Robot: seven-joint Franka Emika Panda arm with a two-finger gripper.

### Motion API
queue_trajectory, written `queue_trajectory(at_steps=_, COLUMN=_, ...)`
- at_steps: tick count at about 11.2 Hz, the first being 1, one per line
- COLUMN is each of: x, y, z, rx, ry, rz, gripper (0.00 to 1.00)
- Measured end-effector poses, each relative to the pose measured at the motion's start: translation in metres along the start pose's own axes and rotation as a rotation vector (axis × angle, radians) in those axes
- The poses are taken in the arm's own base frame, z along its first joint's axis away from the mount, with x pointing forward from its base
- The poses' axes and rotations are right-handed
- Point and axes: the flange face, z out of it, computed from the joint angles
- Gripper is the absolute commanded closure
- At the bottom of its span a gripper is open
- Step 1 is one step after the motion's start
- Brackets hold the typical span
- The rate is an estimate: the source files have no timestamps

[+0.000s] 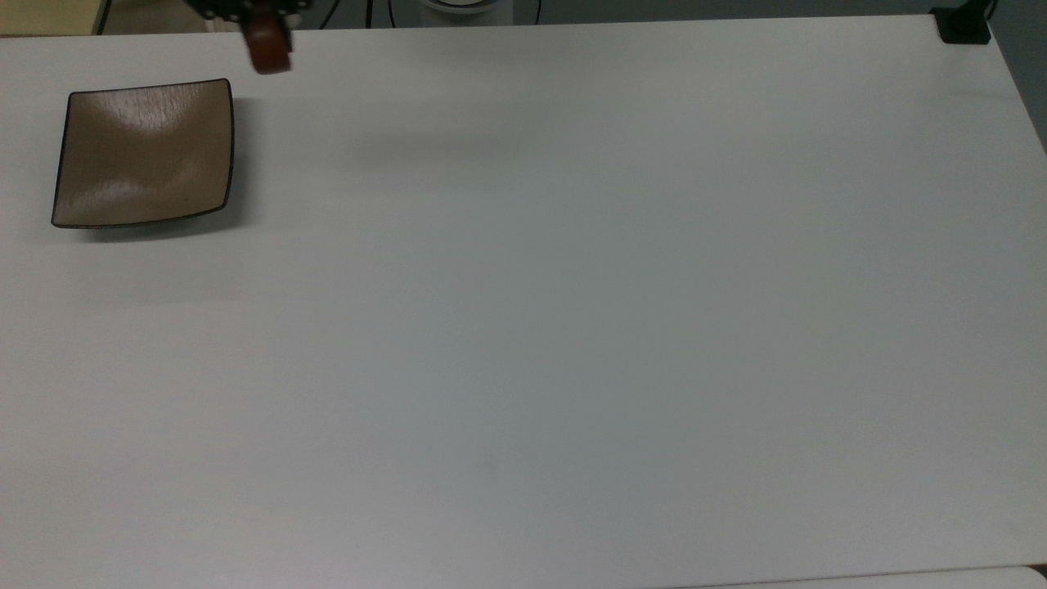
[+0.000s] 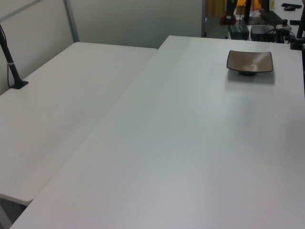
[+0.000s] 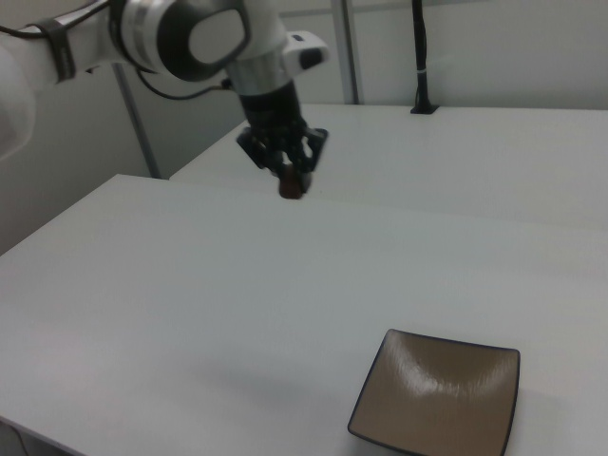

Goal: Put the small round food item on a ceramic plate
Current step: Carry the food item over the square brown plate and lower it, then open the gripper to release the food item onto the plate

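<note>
- The right view takes in part of the arm (image 3: 180, 38) and the whole hand (image 3: 288, 176), pointing down and held clear above the white surface (image 3: 190, 285); its black fingers (image 3: 311, 152) are clamped on the small round food item (image 3: 291, 182), which sticks out below them.
- The top view cuts the hand (image 1: 262, 24) off at the frame's upper edge, with the dark reddish-brown item (image 1: 269, 49) hanging from it just inside the far edge of the surface (image 1: 572, 327).
- In the top view the ceramic plate (image 1: 143, 154) lies below and to the hand's left, near but apart from it; nothing is on it.
- In the right view the plate (image 3: 439, 394) sits well below the hand, toward the right view's lower right.
- The left view shows the plate (image 2: 249, 61) and a speck of red item (image 2: 223, 19) up and left of it; the hand is too small there to make out.
- Count: one food item, one plate, one arm, and a second white surface (image 2: 62, 105) alongside in the left view.
- No readable writing or label on anything.
</note>
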Motion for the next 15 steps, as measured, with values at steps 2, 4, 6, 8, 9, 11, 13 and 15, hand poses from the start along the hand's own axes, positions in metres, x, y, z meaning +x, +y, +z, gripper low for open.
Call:
queue_trajectory(at_steps=2, x=-0.018, y=0.046, z=0.011, rx=-0.003, ry=-0.024, rz=-0.018, gripper=0.71)
queue_trajectory(at_steps=4, x=-0.028, y=0.081, z=0.04, rx=0.003, ry=-0.059, rz=-0.026, gripper=0.71)
queue_trajectory(at_steps=6, x=-0.03, y=0.109, z=0.08, rx=-0.014, ry=-0.055, rz=-0.024, gripper=0.71)
queue_trajectory(at_steps=8, x=-0.038, y=0.128, z=0.122, rx=-0.021, ry=-0.064, rz=-0.015, gripper=0.71)
queue_trajectory(at_steps=9, x=-0.045, y=0.137, z=0.138, rx=-0.022, ry=-0.074, rz=-0.024, gripper=0.71)
queue_trajectory(at_steps=11, x=-0.065, y=0.156, z=0.159, rx=-0.01, ry=-0.108, rz=-0.054, gripper=0.69)
queue_trajectory(at_steps=13, x=-0.083, y=0.172, z=0.178, rx=-0.017, ry=-0.115, rz=-0.079, gripper=0.69)
queue_trajectory(at_steps=15, x=-0.097, y=0.183, z=0.199, rx=-0.046, ry=-0.099, rz=-0.077, gripper=0.68)
